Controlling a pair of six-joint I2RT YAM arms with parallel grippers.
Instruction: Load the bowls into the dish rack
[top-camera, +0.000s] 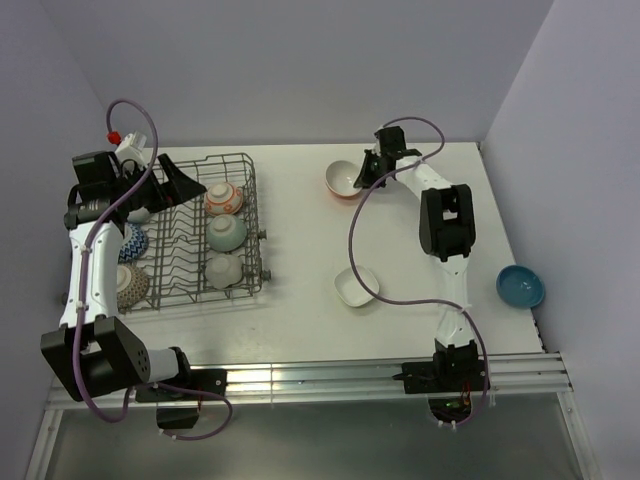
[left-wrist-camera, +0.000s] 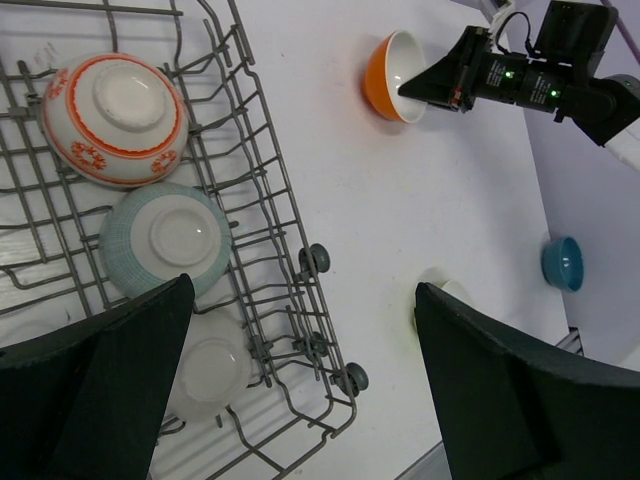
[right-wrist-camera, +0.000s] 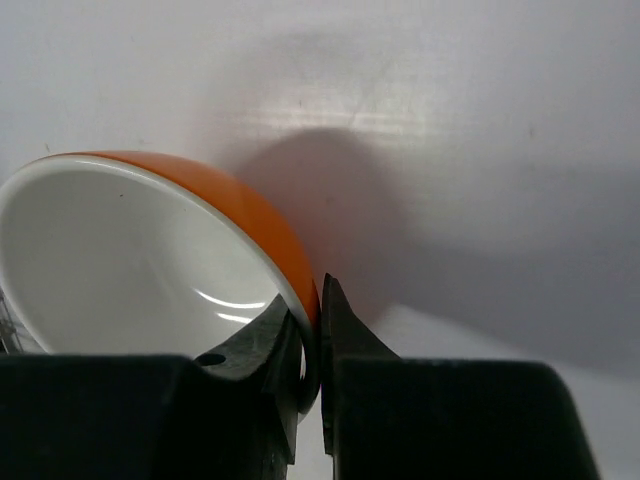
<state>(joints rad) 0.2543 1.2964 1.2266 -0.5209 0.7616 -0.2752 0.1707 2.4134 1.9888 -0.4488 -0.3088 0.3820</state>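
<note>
**Thin pinch on a tipped bowl's rim**

At left, our left gripper (left-wrist-camera: 305, 290) hangs spread wide above the dish rack (left-wrist-camera: 250, 140), holding nothing. At right, our right gripper (right-wrist-camera: 312, 300) clamps the orange bowl (right-wrist-camera: 150, 250) by its rim, with the wall between the fingers. So narrow a bite could slip when we lift. The right arm is stretched far forward.

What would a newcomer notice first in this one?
The right pincer is clamped on the rim of the tilted orange bowl at the far side of the table. Then the dish rack on the left, with a red-patterned bowl, a pale green bowl and a white bowl upturned in a row, the left pincer open above it.
</note>
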